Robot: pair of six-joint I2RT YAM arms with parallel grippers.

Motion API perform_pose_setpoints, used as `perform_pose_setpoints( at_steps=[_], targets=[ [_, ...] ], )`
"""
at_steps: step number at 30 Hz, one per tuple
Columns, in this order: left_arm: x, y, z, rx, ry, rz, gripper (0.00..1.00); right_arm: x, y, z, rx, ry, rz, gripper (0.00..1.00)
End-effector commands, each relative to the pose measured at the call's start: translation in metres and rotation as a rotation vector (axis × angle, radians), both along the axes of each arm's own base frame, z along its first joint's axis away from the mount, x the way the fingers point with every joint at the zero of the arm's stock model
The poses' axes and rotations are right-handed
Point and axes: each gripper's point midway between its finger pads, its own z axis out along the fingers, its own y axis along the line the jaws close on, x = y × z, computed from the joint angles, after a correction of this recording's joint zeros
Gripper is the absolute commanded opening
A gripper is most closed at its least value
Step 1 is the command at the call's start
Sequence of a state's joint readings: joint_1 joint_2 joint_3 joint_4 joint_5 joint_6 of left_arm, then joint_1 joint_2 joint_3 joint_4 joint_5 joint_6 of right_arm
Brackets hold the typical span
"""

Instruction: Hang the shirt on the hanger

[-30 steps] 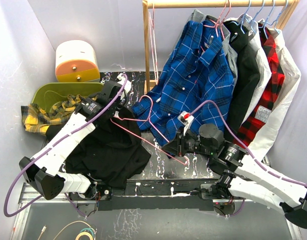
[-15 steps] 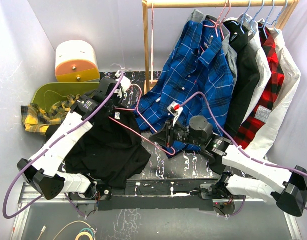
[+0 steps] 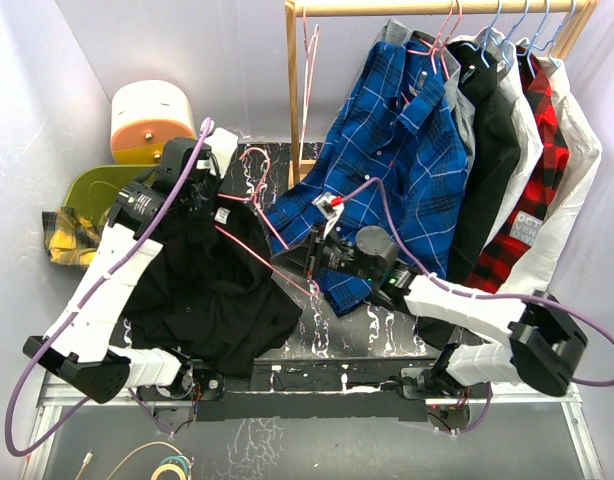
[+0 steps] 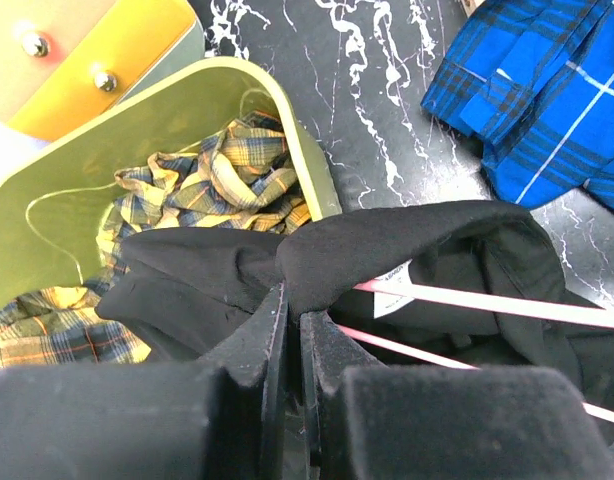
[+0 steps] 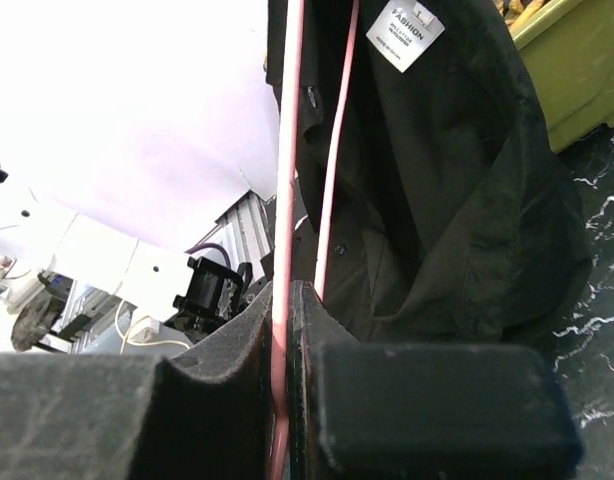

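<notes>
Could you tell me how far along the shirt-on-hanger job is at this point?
Done: the left gripper is shut on the shirt at its neck fabric, the right gripper on the hanger. In hand: the hanger's wires run under the fabric beside the neck label, so threading looks begun. Left: most of the shirt is bunched on the table; neither shoulder looks seated on the hanger.

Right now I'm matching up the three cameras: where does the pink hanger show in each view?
Top external: hanger left of centre, slanting across the black shirt.
Left wrist: hanger in the right half, two pink wires leaving the shirt's fold.
Right wrist: hanger at centre, upright, one wire clamped in the right gripper.
Shared landmark: the shirt's white label, near the wire in all three.
</notes>
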State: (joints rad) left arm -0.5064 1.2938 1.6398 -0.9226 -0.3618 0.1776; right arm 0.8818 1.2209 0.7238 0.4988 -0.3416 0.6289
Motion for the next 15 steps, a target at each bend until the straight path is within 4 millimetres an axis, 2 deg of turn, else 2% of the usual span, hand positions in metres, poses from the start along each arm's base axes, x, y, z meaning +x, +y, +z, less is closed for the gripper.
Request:
perform_pose_setpoints(
  at_steps=[1,4,12,15],
  targets=[
    [-0.017,0.006,-0.008,-0.038,0.043,-0.003,0.0,0.006,0.024,0.068,0.218,-0.116,0.053,0.08],
    [-0.015,0.007,-0.005,-0.045,0.027,0.003,0.0,0.003,0.047,0.07,0.217,-0.125,0.098,0.08],
    [-0.017,-0.004,0.019,-0.136,0.022,-0.035,0.0,0.024,0.072,0.071,0.273,-0.105,0.078,0.08],
    [-0.018,-0.002,0.019,-0.137,0.02,-0.033,0.0,0.03,0.082,0.068,0.278,-0.1,0.084,0.08]
  ],
)
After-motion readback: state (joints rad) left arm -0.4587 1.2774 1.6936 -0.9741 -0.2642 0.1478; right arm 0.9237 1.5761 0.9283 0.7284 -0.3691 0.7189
